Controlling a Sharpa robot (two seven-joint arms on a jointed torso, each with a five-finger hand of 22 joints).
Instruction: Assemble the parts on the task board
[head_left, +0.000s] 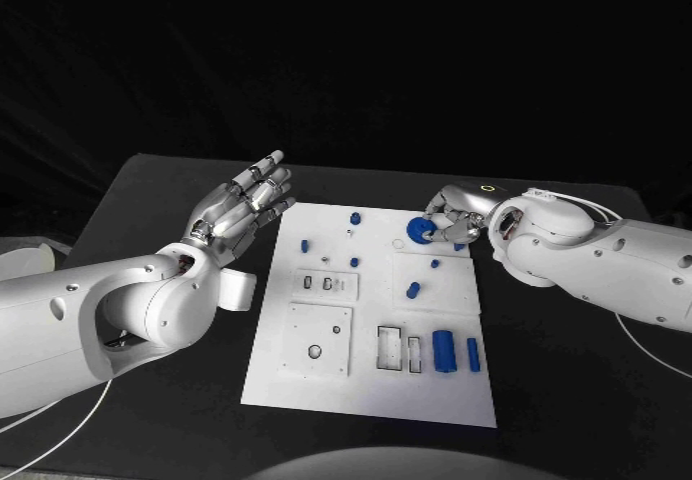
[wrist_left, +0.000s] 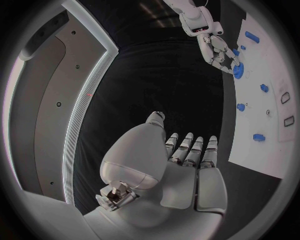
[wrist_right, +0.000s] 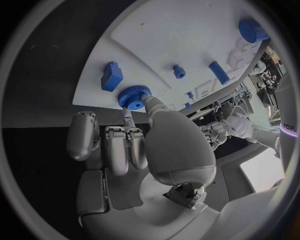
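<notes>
Two hands | left hand released | right hand fingers grasping blue gear

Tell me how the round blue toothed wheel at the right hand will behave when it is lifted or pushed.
The round blue toothed wheel looks like rigid plastic, so it probably stays stiff. It seems small next to the right hand, so likely light. Its toothed rim may give the fingertips grip, but set on edge on the white plate it could roll.

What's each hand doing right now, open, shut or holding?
Left hand: open, holds nothing, beside the task board.
Right hand: pinches the blue gear.
</notes>
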